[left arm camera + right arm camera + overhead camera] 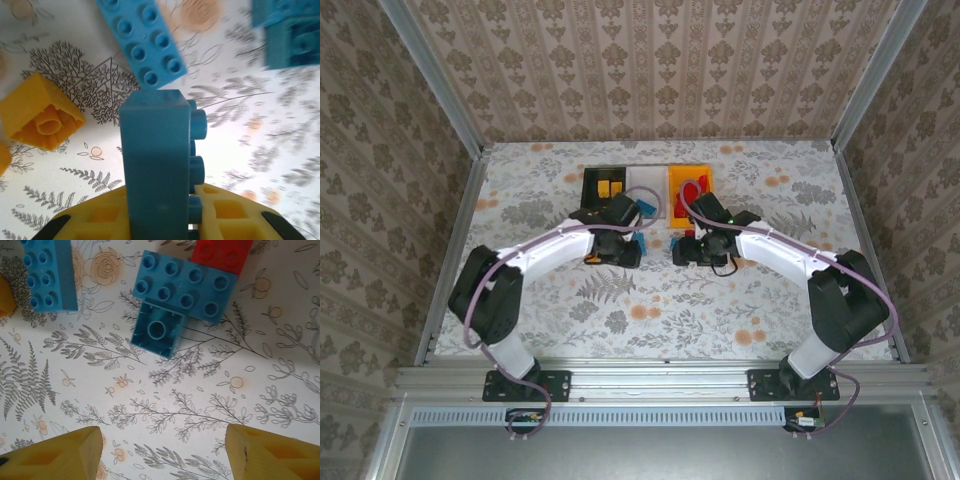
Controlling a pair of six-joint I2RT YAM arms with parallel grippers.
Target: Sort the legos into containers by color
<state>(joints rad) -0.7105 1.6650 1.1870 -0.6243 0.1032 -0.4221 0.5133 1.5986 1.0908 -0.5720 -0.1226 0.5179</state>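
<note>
Facing: left gripper (633, 248) and right gripper (678, 251), tips apart. At left jaws, blue brick (638, 243). Just beyond both, bins (645, 178); red bricks (692, 190) in orange one.

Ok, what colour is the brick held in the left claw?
Blue: the brick in the left claw is teal-blue, clearest in the left wrist view.

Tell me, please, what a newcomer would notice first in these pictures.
The blue brick clamped in the left tool looms in the left wrist view. From above, the orange bin holding red bricks glows at the far side. The right tool hangs open over loose blue bricks.
</note>
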